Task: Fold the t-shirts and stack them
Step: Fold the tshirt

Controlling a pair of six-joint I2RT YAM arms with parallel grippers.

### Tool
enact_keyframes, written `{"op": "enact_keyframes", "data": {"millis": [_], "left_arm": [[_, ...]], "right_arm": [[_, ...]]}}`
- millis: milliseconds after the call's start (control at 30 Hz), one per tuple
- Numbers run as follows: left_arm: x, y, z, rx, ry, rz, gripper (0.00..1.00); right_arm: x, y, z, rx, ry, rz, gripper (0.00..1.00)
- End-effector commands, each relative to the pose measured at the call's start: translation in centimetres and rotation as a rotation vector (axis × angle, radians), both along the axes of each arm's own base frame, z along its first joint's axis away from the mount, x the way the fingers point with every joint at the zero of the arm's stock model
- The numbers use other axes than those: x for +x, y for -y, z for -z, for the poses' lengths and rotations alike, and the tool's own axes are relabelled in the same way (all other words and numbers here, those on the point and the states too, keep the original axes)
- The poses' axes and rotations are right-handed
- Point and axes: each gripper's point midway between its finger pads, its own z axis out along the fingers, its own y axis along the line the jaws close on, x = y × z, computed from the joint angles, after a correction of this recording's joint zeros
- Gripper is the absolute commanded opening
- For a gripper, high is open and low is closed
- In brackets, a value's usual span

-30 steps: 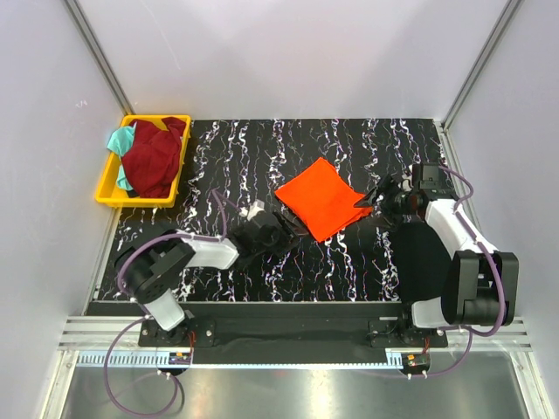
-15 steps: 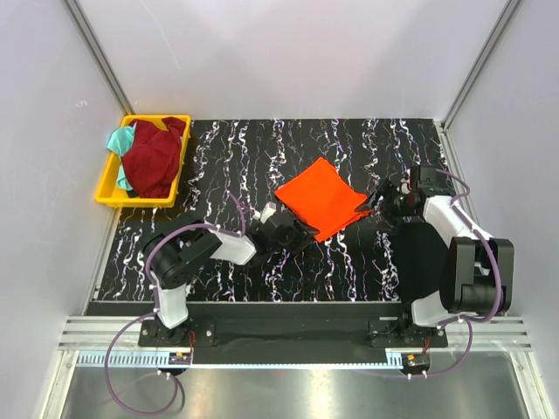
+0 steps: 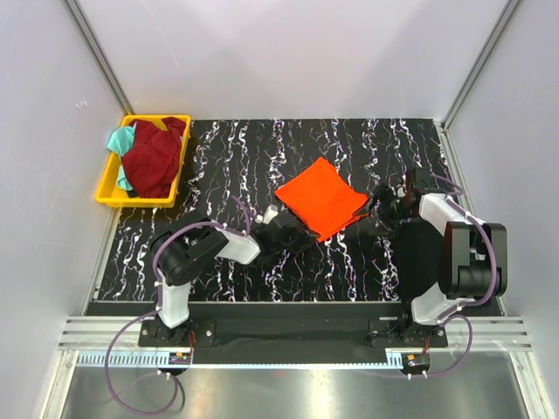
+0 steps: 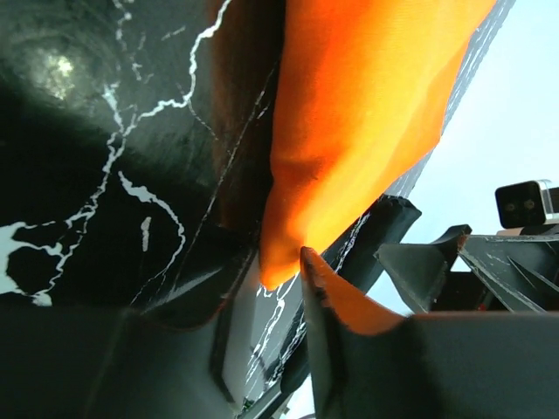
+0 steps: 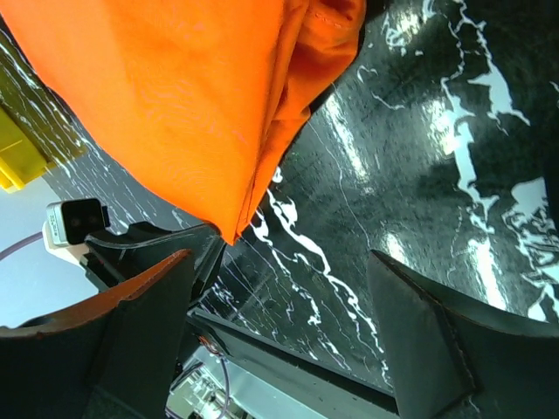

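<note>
A folded orange t-shirt (image 3: pixel 319 199) lies flat at the middle of the black marbled table (image 3: pixel 262 148). My left gripper (image 3: pixel 301 234) is low at the shirt's near corner. In the left wrist view the jaws (image 4: pixel 278 262) are nearly shut, with the orange corner (image 4: pixel 349 113) hanging just between the fingertips and table showing in the gap. My right gripper (image 3: pixel 378 207) is open at the shirt's right corner. In the right wrist view the gripper (image 5: pixel 281 257) is wide open, with the shirt (image 5: pixel 175 96) just ahead of it and nothing between the fingers.
A yellow bin (image 3: pixel 108 183) at the far left holds a dark red shirt (image 3: pixel 153 157) and a teal one (image 3: pixel 119 140). A black cloth (image 3: pixel 422 253) lies by the right arm at the near right. White walls close off the table.
My left gripper has moved right, up to the orange shirt's near corner. My right gripper has come down at the shirt's right corner. The shirt has not moved.
</note>
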Motion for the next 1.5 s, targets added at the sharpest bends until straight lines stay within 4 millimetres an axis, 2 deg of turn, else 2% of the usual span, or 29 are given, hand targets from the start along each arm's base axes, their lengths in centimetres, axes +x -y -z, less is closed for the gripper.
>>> {"op": "enact_keyframes", "data": {"millis": [0, 67, 200, 233, 333, 600, 833, 1000, 1233, 1333, 1367, 1467], "left_arm": [[-0.1, 0.1, 0.9, 0.012, -0.008, 0.006, 0.27], [0.1, 0.6, 0.3, -0.013, 0.002, 0.013, 0.21], [0.3, 1.0, -0.9, -0.048, 0.012, 0.031, 0.02], [0.4, 1.2, -1.5, -0.063, 0.020, 0.034, 0.00], [0.7, 1.5, -2.8, -0.093, 0.035, 0.038, 0.00], [1.9, 2.4, -8.4, -0.254, 0.077, 0.026, 0.00], [2.4, 2.4, -11.3, -0.332, 0.098, 0.006, 0.00], [2.4, 1.8, -12.6, -0.365, 0.109, -0.011, 0.00], [2.0, 1.3, -13.6, -0.367, 0.120, -0.003, 0.00], [1.7, 0.9, -13.4, -0.363, 0.115, -0.006, 0.00], [1.5, 0.7, -13.3, -0.360, 0.112, -0.005, 0.00], [1.2, 0.4, -12.9, -0.346, 0.108, -0.001, 0.00]], "right_arm": [[1.0, -0.4, 0.1, 0.037, 0.044, -0.015, 0.87], [1.4, -0.8, 0.2, 0.064, 0.047, -0.014, 0.88], [1.9, -1.2, 1.0, 0.101, 0.038, -0.007, 0.88], [2.0, -1.3, 1.1, 0.108, 0.034, -0.005, 0.88], [2.3, -1.5, 1.4, 0.126, 0.040, -0.005, 0.88], [3.1, -2.5, 2.0, 0.217, 0.057, 0.029, 0.92], [3.1, -2.5, 3.1, 0.254, 0.017, 0.139, 0.91], [3.4, -2.1, 3.4, 0.240, 0.005, 0.197, 0.90], [5.4, -1.6, 3.1, 0.241, 0.058, 0.269, 0.87], [6.7, -1.5, 3.2, 0.253, 0.079, 0.290, 0.82], [6.8, -1.4, 3.6, 0.251, 0.070, 0.297, 0.78], [7.8, -1.2, 3.4, 0.245, 0.106, 0.312, 0.70]]}}
